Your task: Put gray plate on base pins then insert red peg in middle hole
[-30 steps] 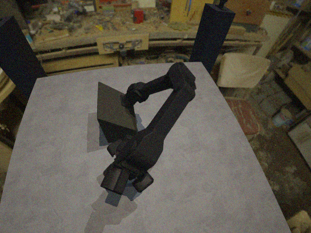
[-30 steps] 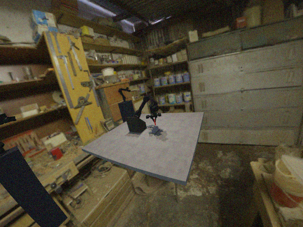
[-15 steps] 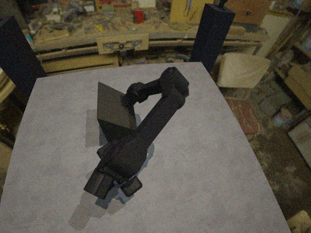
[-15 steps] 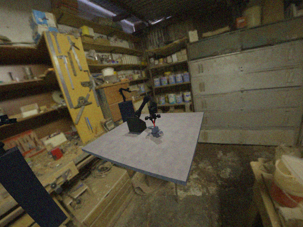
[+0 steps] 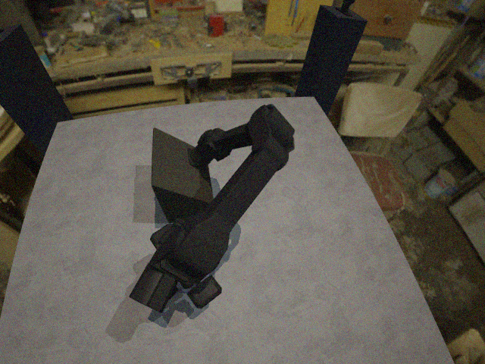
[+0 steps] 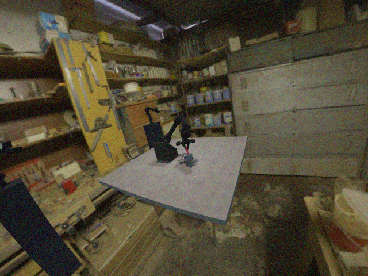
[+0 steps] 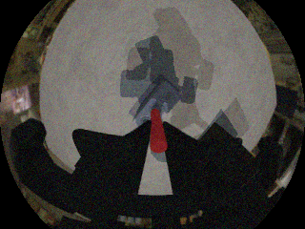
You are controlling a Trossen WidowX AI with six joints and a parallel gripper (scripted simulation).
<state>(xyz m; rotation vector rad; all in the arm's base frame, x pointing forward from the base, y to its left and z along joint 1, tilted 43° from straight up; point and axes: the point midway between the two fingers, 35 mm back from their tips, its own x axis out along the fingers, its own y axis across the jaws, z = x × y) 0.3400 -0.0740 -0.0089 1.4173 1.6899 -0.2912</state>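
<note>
My gripper (image 7: 156, 124) (image 6: 186, 145) is shut on the red peg (image 7: 156, 133) (image 6: 187, 150) and holds it upright, pointing down. The gray plate (image 7: 164, 94) (image 6: 188, 158) lies on the blue-gray base (image 7: 135, 80) on the table, right under the peg. In the wrist view the peg's lower end lines up with the middle of the plate. I cannot tell whether the tip touches the hole. In the top view my arm's wrist (image 5: 183, 250) covers the plate, the base and the peg.
The arm's black pedestal block (image 5: 176, 172) (image 6: 164, 153) stands just behind the plate. The table (image 5: 313, 254) (image 6: 190, 190) ends in free edges on all sides. Two dark blue posts (image 5: 330, 51) (image 5: 23, 86) stand beyond its far corners.
</note>
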